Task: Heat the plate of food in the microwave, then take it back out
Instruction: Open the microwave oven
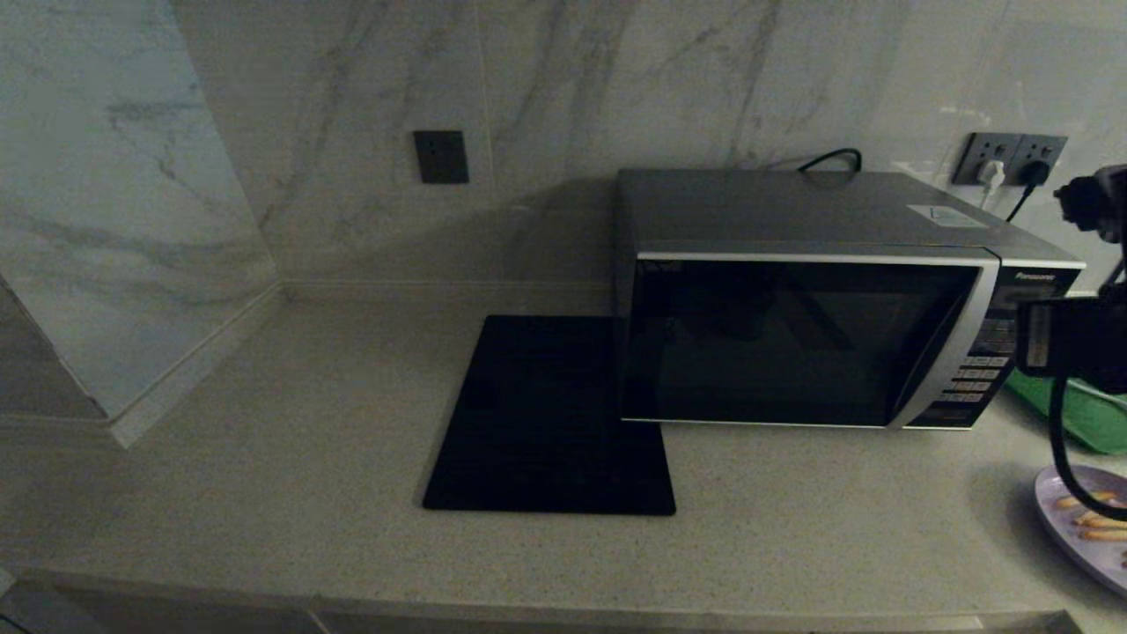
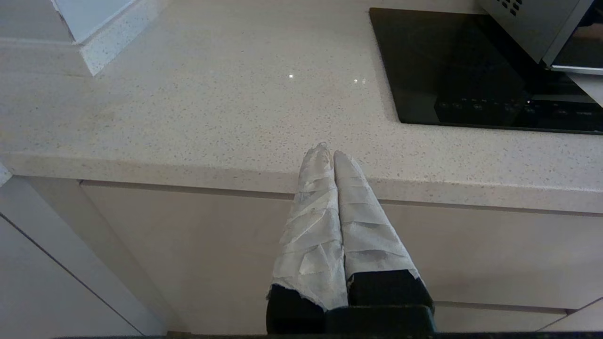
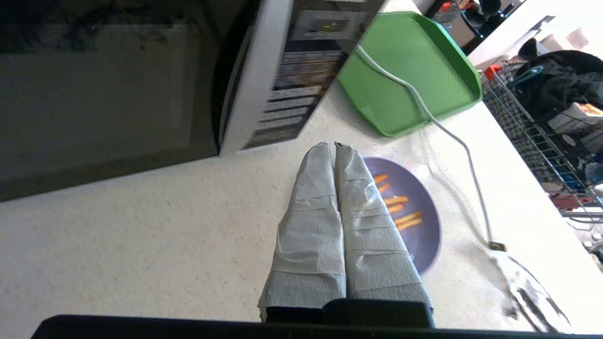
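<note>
The microwave (image 1: 810, 335) stands on the counter with its dark glass door closed; its door (image 3: 103, 94) and button panel (image 3: 301, 75) also show in the right wrist view. The plate of food (image 1: 1087, 519), lilac with several orange sticks, lies at the counter's right front. My right gripper (image 3: 334, 145) is shut and empty, hovering above the counter just beside the plate (image 3: 419, 212) and in front of the microwave's panel corner. My left gripper (image 2: 328, 150) is shut and empty, low at the counter's front edge, left of the black cooktop.
A flat black glass cooktop (image 1: 546, 414) lies left of the microwave. A green tray (image 3: 410, 70) sits right of the microwave, with a white cable (image 3: 447, 132) running over it and past the plate. A wire rack (image 3: 541, 136) stands beyond the counter's end. Marble walls close the back and left.
</note>
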